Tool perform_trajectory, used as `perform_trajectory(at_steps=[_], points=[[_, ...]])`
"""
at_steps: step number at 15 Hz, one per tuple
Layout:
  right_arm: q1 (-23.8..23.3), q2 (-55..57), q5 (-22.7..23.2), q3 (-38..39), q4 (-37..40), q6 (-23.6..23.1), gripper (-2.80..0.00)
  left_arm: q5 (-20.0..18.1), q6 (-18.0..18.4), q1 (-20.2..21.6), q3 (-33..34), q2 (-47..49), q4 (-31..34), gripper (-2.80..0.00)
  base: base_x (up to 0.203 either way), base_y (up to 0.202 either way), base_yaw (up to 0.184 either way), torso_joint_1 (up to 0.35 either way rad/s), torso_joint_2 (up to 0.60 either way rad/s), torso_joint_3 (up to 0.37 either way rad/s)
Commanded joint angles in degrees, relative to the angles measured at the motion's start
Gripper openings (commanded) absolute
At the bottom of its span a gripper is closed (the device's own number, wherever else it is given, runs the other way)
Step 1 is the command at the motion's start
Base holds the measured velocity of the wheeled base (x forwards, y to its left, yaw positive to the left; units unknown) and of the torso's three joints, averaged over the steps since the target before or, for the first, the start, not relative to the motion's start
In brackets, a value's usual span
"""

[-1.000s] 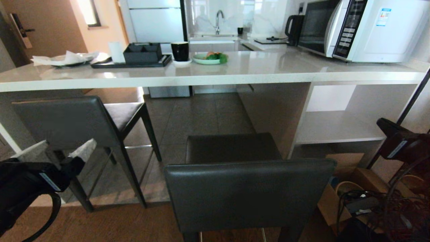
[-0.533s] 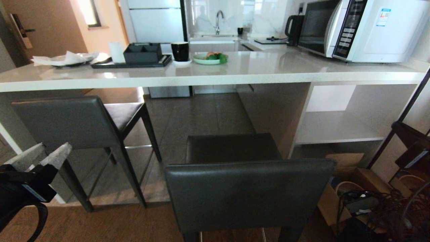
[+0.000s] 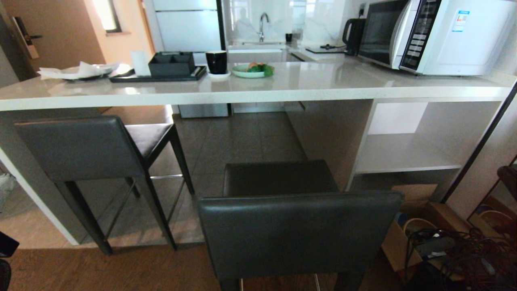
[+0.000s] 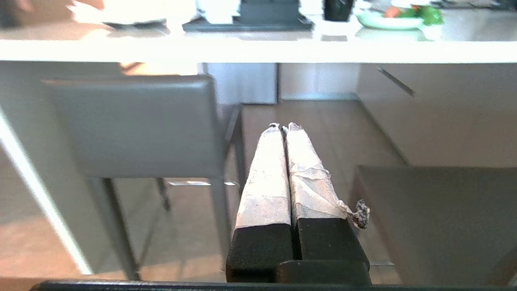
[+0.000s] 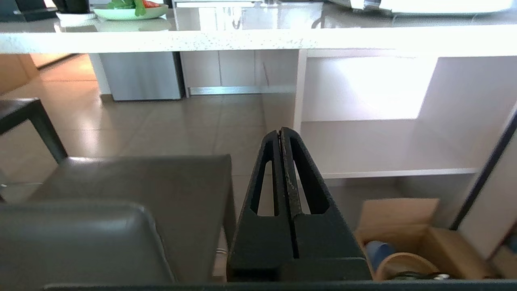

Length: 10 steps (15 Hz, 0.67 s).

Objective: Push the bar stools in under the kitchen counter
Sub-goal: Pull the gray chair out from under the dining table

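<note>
Under the desk [image 3: 250, 91] edge at far left one bar stool [image 3: 93, 149] sits tucked, the near stool [image 3: 299, 230] stands out, and both the left end effector [image 4: 282, 129] and right end effector [image 5: 280, 133] are pressed together, empty, likelier suited to pushing than gripping.

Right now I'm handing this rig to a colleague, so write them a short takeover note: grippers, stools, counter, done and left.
Left gripper: shut, empty, pointing between the two stools.
Right gripper: shut, empty, beside the near stool.
Far stool: on the robot's left, seat partly under the kitchen counter.
Near stool: straight ahead, standing clear of the counter, backrest toward the robot.
Done: no stool fully in.
Left: push the near stool in, then finish the far stool.
</note>
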Motion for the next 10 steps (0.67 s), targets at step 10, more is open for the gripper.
perform_trajectory(at_steps=[10], points=[[-1.80,-48.51,3.65,-8.76,52.16,-11.12,-2.80,-15.65,2.66,5.75,0.56,-32.82,27.24,-2.80,0.000,0.000,0.000,0.000,0.00,0.000]])
